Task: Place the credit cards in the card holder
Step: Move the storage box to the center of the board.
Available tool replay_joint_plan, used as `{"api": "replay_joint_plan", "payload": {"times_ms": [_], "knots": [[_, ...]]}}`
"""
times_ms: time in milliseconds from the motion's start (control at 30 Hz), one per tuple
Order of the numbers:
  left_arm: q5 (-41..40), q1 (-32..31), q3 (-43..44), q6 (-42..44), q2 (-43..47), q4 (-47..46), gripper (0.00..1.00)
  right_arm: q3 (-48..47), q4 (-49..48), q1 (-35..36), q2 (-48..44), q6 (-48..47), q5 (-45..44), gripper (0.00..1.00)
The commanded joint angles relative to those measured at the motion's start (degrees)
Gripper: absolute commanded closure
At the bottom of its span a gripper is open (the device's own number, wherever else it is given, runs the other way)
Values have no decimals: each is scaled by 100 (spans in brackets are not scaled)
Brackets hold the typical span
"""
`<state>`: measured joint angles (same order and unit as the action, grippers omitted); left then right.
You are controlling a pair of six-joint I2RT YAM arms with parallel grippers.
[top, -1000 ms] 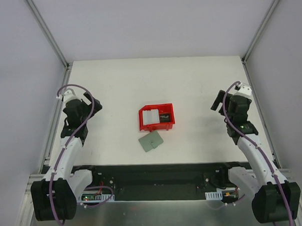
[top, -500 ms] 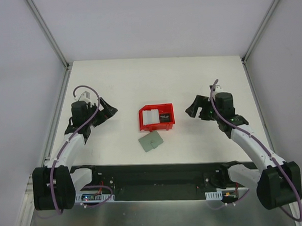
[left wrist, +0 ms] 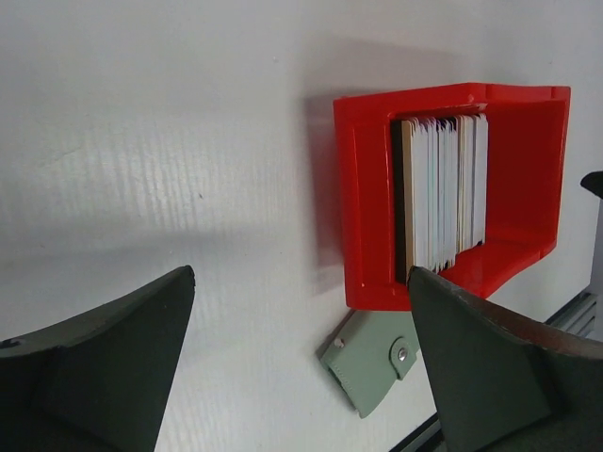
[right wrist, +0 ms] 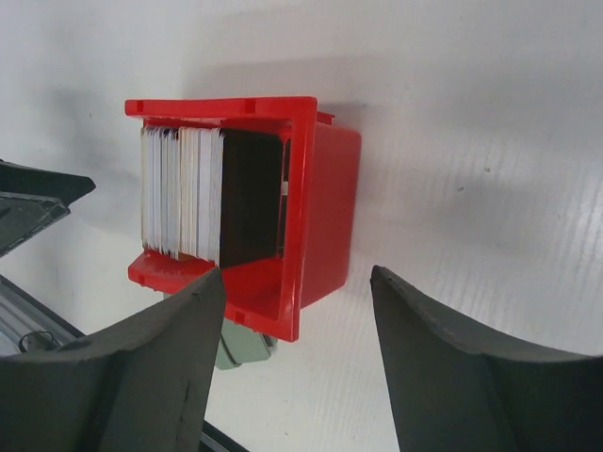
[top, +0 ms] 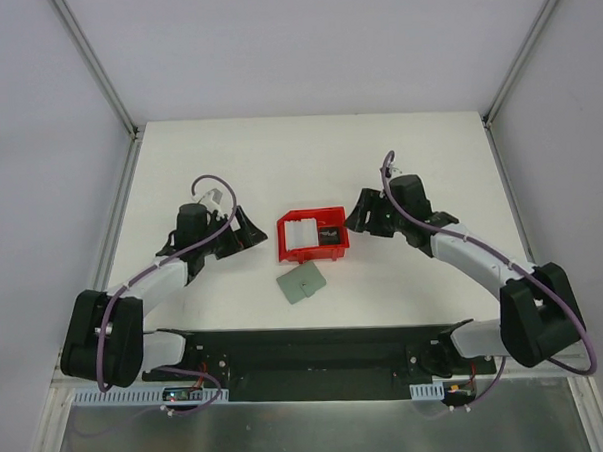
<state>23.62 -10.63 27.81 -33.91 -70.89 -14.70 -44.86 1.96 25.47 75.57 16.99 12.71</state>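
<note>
left end effector (top: 250, 229) spread | right end effector (top: 359, 215) spread | both nearer red bin (top: 313, 253)

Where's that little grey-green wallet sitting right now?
Seen from above, the card holder lies flat and closed on the white table, right at the near side of the red bin, towards the front edge.

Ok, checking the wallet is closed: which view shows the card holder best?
Top external: the whole card holder lies flat, unobstructed, near the red bin. Left wrist shows one part with its snap, the rest behind the left tool. Right wrist shows only a sliver behind the bin.
</note>
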Motion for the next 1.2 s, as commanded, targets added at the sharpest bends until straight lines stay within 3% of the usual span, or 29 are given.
{"api": "replay_joint_plan", "payload": {"times_ms": [0,500,900,1167], "knots": [[117,-220,268,-124,-284,-454,6,-339,-354,98,291,137,-76,38],[451,-677,506,-449,-1251,-1219,13,-936,-345,247,1442,252,-207,58],[346,-853,927,-696,-1858,-1624,15,-1279,-284,256,1759,261,-489,75],[416,-844,1235,-898,-2227,-1825,16,-1631,-222,230,1882,243,-629,80]]}}
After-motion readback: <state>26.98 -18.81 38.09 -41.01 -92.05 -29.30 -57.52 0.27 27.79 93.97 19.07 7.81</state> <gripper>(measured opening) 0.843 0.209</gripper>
